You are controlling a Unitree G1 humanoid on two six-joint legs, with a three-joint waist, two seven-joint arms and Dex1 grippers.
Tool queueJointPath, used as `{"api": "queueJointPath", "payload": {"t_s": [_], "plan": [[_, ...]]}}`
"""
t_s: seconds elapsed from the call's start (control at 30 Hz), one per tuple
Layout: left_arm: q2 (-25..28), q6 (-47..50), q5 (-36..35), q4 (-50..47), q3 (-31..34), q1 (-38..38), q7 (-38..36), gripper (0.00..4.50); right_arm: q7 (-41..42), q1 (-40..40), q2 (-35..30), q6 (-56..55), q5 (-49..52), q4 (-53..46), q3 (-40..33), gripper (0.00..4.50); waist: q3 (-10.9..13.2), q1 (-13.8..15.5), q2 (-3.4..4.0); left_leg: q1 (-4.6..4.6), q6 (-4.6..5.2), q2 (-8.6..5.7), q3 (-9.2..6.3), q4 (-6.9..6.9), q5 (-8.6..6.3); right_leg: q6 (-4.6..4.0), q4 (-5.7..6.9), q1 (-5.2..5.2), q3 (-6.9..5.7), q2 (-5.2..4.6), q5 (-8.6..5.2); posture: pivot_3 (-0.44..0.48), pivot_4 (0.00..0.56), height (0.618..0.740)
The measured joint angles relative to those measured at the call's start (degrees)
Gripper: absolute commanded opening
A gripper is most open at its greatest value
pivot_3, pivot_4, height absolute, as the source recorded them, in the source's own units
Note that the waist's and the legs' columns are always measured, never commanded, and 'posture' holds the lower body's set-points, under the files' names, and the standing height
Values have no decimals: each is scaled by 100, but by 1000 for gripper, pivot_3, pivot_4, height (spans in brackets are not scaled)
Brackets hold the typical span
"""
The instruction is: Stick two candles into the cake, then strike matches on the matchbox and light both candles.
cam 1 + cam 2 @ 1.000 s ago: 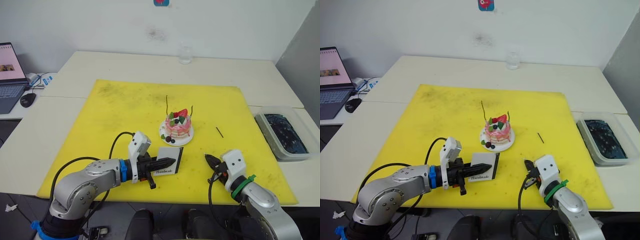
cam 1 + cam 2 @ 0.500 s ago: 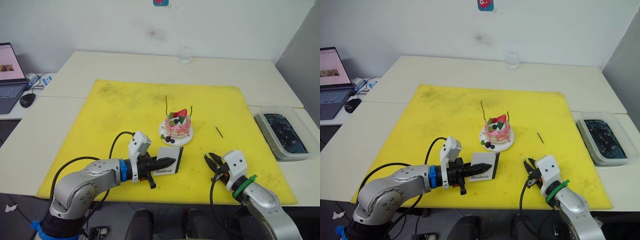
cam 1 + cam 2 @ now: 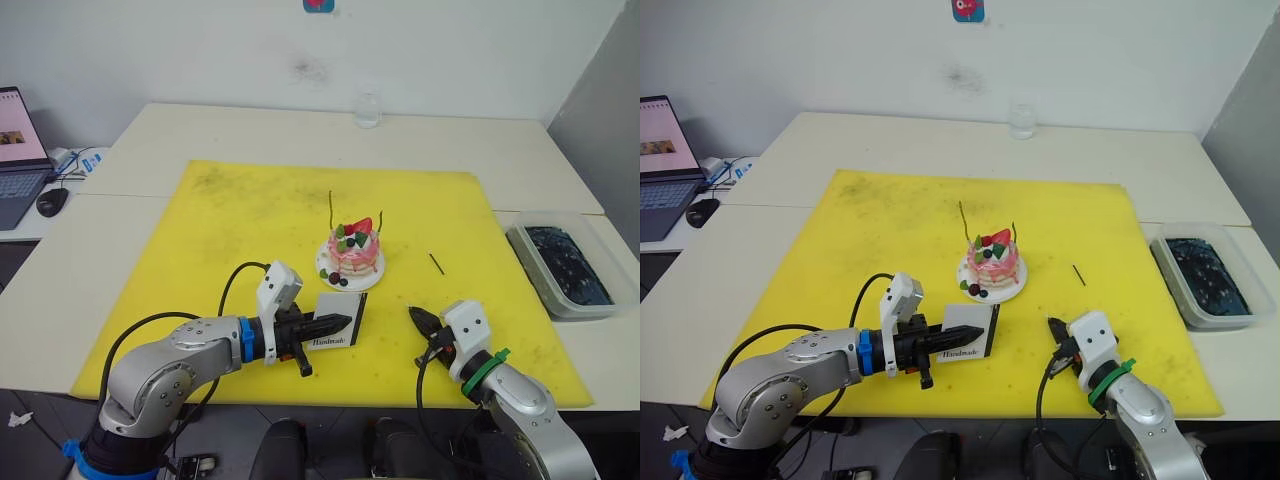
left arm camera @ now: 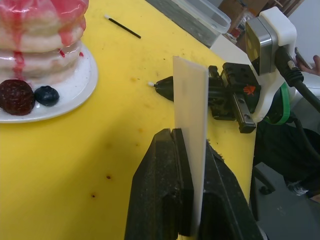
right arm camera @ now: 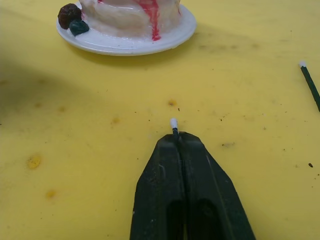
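The right gripper (image 5: 176, 137) has its two black fingers pressed together on a match (image 5: 173, 124), whose white tip pokes out just past the fingertips, low over the yellow mat (image 3: 250, 220). Ahead of this claw and a little to its left stands the cake (image 3: 354, 252) on its white plate (image 3: 328, 268), with two thin candles (image 3: 332, 212) rising from its top, one on each side of the strawberry. Off to the claw's right, well apart from it, a second match (image 3: 437, 263) lies flat on the mat. To its left, the left gripper (image 4: 192, 150) pinches the matchbox (image 3: 337, 321), holding the white box upright on edge with its dark-striped end turned toward the right claw; the box sits near the plate's front rim without touching it. The match tip and the box are near each other but apart. Farther to the right claw's right, beyond the mat's edge, a clear tray (image 3: 560, 268) with dark contents rests on the table (image 3: 250, 130).
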Motion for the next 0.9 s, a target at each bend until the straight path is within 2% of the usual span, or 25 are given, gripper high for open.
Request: {"api": "queueJointPath", "payload": {"t_s": [0.3, 0.47, 0.63, 0.73, 0.9], "plan": [[-40, 10, 0, 0, -35, -47, 22, 0, 102, 9, -139, 188, 113, -221, -53, 8, 0, 0, 1, -2, 0, -2, 1, 0, 0, 6, 0, -1, 0, 0, 3, 0, 150, 740], [-175, 101, -27, 10, -123, -237, 119, 0, 375, -332, -676, 636, 257, -1079, -313, 8, 0, 1, 0, -3, 0, -2, -2, 2, 0, 10, 2, -1, -2, 4, 5, 0, 150, 740], [-598, 495, -366, 285, -95, -748, 396, 0, 1106, -937, -1859, 1217, 626, -1949, -604, 8, 0, 2, -1, -3, 1, -7, -3, 7, 0, 13, 2, 4, -4, 14, 7, 0, 150, 740], [-761, 751, -594, 525, -5, -922, 542, 0, 1433, -1163, -2297, 1382, 771, -2150, -580, 8, 1, 1, -2, -5, 1, -11, -3, 6, 0, 13, 0, 1, -3, 20, 7, 0, 150, 740], [-761, 911, -687, 681, 19, -1032, 593, 0, 1758, -1559, -2676, 1478, 828, -2238, -387, 8, 1, -6, -2, -5, 0, -12, -5, 4, 0, 12, 0, 0, -5, 23, 7, 0, 150, 740]]}}
